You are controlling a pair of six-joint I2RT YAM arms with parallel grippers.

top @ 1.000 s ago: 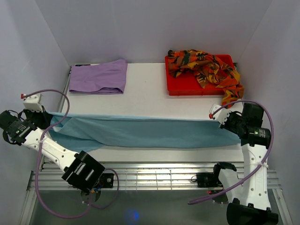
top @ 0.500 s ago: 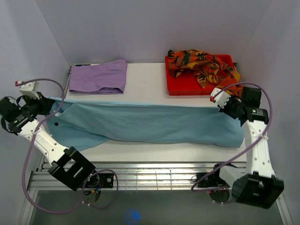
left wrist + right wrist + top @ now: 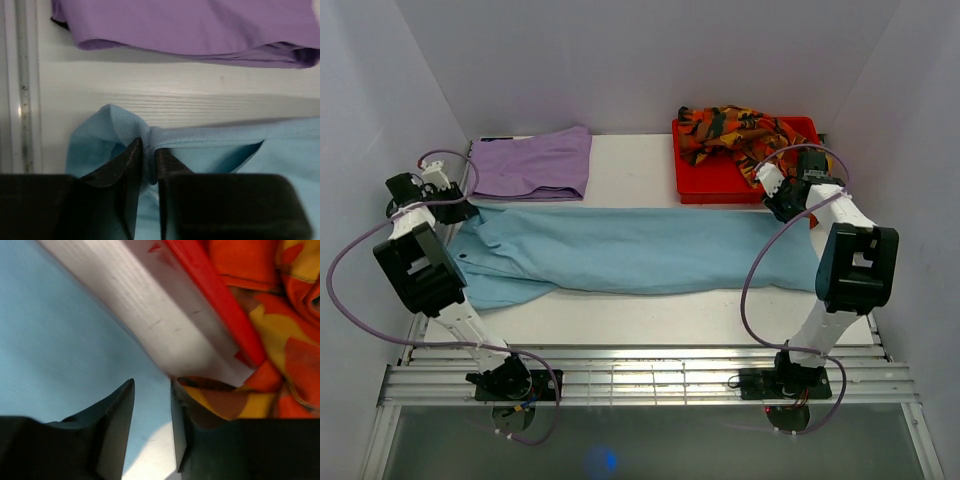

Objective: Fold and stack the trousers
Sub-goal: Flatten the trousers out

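The light blue trousers (image 3: 620,250) lie folded lengthwise across the white table (image 3: 640,170). My left gripper (image 3: 458,212) is at their far left corner. In the left wrist view it (image 3: 149,150) is opening around a pinched fold of the light blue trousers (image 3: 225,145). At the far right corner, my right gripper (image 3: 780,207) stands open. The right wrist view shows its tips (image 3: 152,385) apart just over the blue cloth (image 3: 60,340), holding nothing. The lilac trousers (image 3: 532,163) lie folded at the back left. The patterned trousers (image 3: 750,135) are heaped in a red tray (image 3: 705,190).
The red tray's rim (image 3: 215,295) and a hanging end of the patterned trousers (image 3: 280,300) are right beside my right gripper. The lilac trousers (image 3: 190,25) lie just beyond my left gripper. White walls close in on both sides; a metal rail runs along the near edge.
Both grippers carried the blue trousers' raised edge away from me and down, so the cloth now lies folded flat. The right jaws have opened and let go of the cloth.
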